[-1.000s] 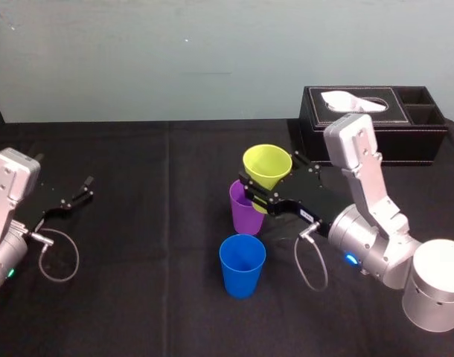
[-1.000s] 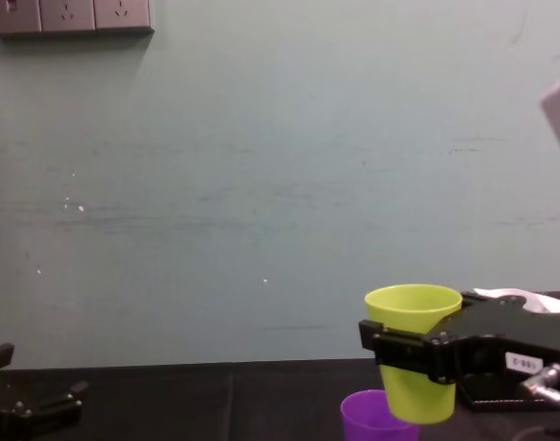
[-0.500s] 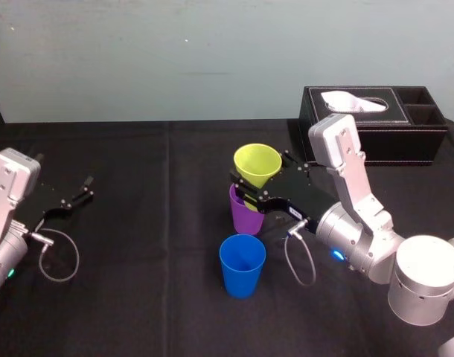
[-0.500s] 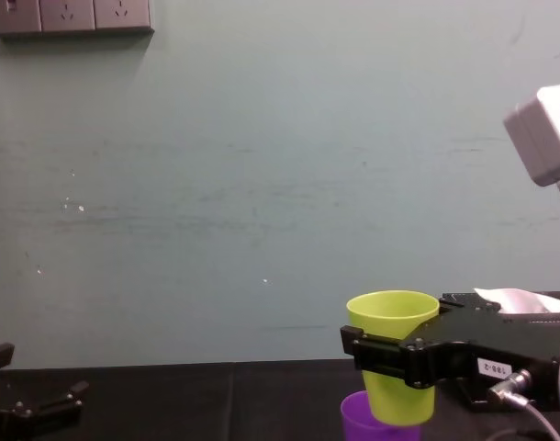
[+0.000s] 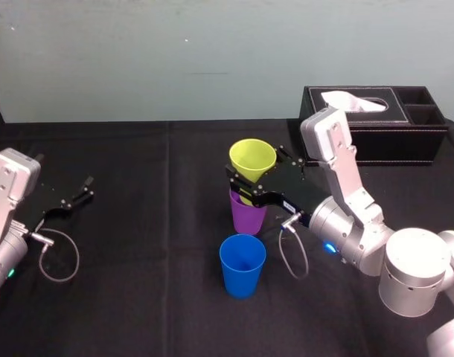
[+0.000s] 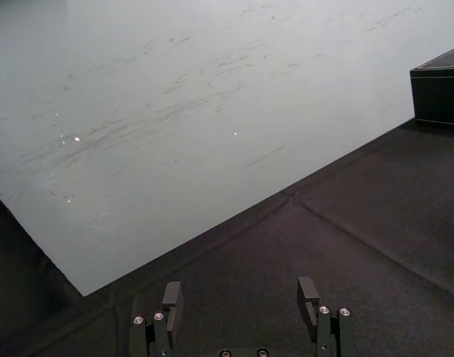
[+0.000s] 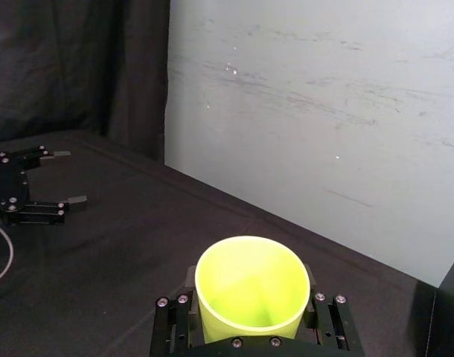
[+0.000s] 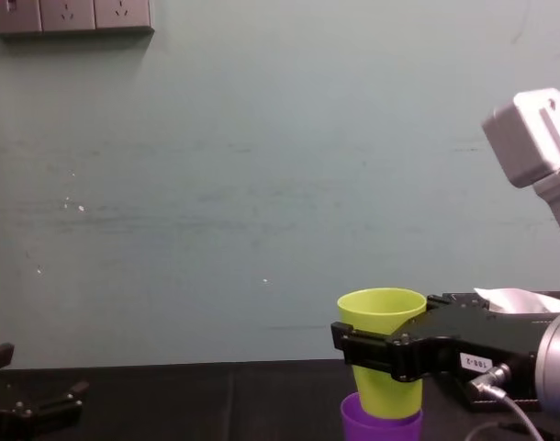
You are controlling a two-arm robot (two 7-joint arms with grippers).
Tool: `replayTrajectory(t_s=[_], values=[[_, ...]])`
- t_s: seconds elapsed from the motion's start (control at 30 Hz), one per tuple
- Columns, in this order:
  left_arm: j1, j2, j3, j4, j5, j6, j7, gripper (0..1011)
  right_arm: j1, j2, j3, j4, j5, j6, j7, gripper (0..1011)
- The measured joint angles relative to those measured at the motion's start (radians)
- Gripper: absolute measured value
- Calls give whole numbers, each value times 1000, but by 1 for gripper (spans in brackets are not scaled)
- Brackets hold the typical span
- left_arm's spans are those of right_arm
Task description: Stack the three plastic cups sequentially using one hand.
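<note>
The right hand [image 5: 251,181] is clamped on the yellow-green tapered plastic cup [image 5: 252,158], which is upright, mouth up and empty, its base dipping into the purple plastic cup [image 5: 247,214]. The empty blue plastic cup [image 5: 242,265] stands just nearer the robot. The chest view cuts off the purple plastic cup's lower part. The left hand [image 5: 82,190] lies spread and empty, far left.

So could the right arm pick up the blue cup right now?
Probably not yet: the right tool is shut on the yellow-green cup, over the purple cup. The blue cup stands free nearer the robot, with nothing blocking it.
</note>
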Motion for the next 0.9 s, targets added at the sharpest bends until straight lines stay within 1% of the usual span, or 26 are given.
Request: replayTrajectory(t_s=[0.27, 0.9], values=[[0, 0, 0, 0, 0, 0, 0, 1010, 16, -12, -2, 34, -4, -7, 2, 755], [0, 0, 0, 0, 0, 0, 0, 1010, 29, -24, -3, 70, -11, -25, 6, 755]])
